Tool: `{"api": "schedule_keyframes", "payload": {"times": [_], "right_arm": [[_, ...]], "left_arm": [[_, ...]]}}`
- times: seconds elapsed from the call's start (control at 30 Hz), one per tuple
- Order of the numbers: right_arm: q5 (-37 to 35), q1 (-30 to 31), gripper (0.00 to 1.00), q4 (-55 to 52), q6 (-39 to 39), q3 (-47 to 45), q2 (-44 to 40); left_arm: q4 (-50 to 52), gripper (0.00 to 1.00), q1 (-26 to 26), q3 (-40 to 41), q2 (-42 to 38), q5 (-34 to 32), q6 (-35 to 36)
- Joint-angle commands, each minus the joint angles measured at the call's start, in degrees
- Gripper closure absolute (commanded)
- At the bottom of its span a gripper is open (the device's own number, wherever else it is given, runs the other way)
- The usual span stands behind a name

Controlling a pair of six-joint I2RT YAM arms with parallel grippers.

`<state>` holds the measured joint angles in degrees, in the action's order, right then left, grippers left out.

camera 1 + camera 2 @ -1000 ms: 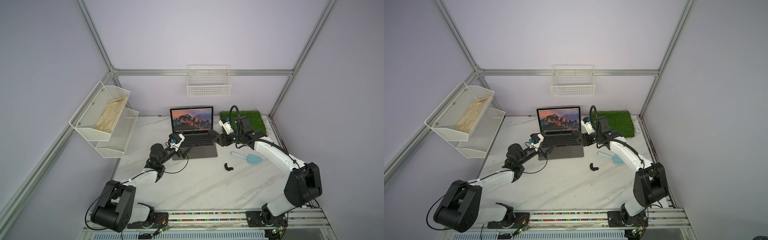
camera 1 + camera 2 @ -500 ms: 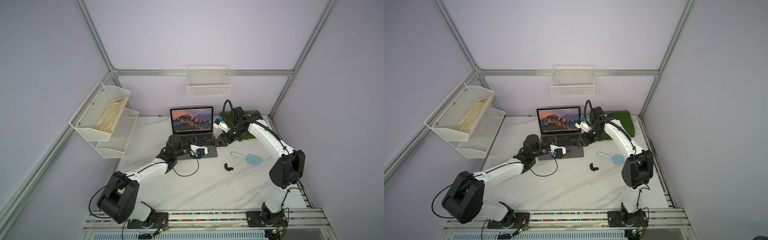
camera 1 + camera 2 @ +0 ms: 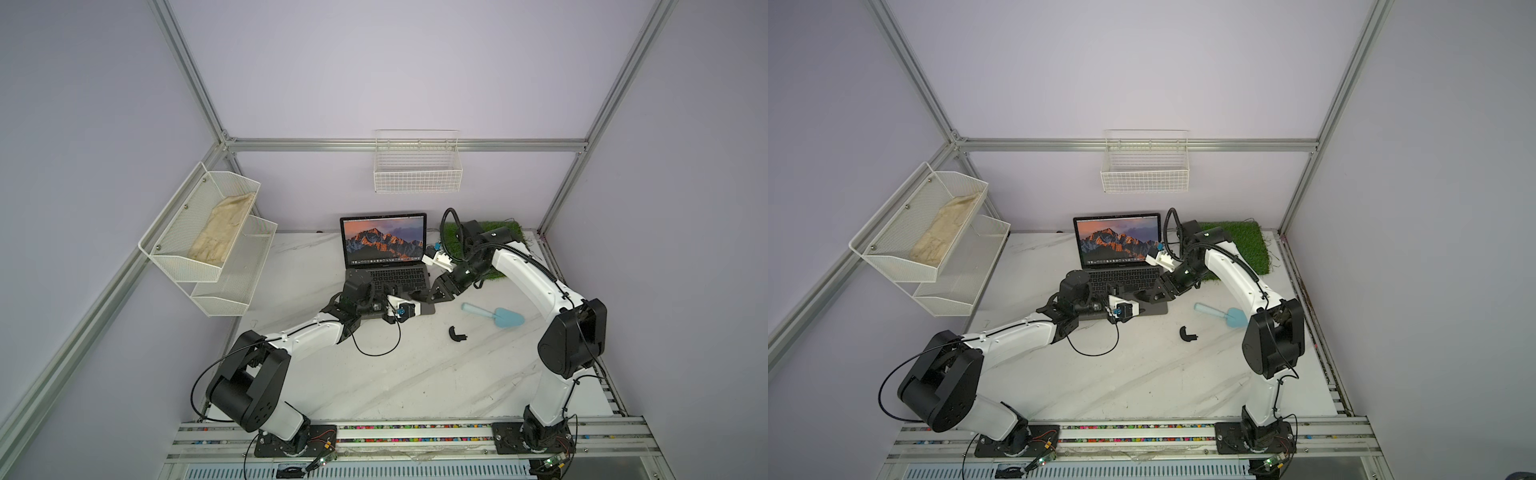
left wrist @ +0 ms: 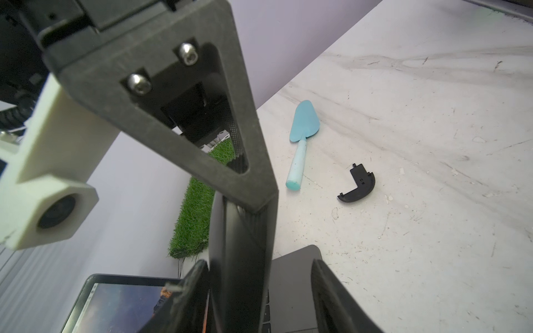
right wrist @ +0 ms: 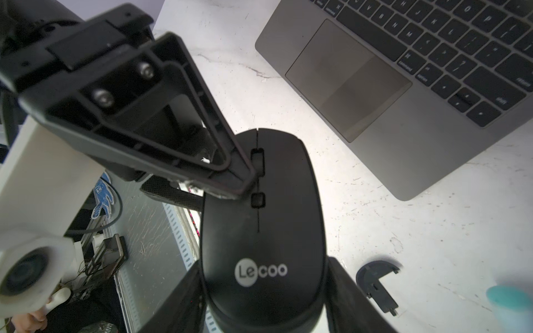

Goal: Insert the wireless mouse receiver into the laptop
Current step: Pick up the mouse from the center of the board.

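My left arm [image 3: 299, 337] stretches low and forward, wrist [image 3: 356, 291] turned so its jaws point sideways toward my right arm [image 3: 527, 272]. That one arches high, then bends down, wrist [image 3: 465, 275] angled so its jaws aim back at the left ones. My right jaws clamp the mouse [image 5: 261, 239] by its sides. My left jaws stand apart astride its front end, one finger [image 5: 212, 115] over its top.

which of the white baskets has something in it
The upper tier of the two-tier mesh shelf: a beige cloth lies in it. The lower tier and the separate hanging wire basket show nothing inside.
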<state>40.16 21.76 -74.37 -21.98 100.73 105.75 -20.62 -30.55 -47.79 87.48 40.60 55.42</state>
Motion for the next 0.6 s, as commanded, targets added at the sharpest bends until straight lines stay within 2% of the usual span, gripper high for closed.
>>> {"api": "schedule_keyframes", "payload": {"times": [0.0, 0.17, 0.57], "right_arm": [[3.4, 0.5, 0.89, 1.1, -2.3, -0.5, -1.6], [3.4, 0.5, 0.9, 1.5, -2.2, -0.8, -1.7], [5.2, 0.7, 0.91, 3.1, -2.3, -2.5, -2.9]], "left_arm": [[-1.3, 0.48, -0.3, -3.2, 0.7, 3.1, -1.0], [-1.5, 0.55, -0.3, -3.1, 1.0, 2.7, -1.4], [-3.1, 0.62, -0.3, -2.4, 1.4, 1.3, -1.9]]}}
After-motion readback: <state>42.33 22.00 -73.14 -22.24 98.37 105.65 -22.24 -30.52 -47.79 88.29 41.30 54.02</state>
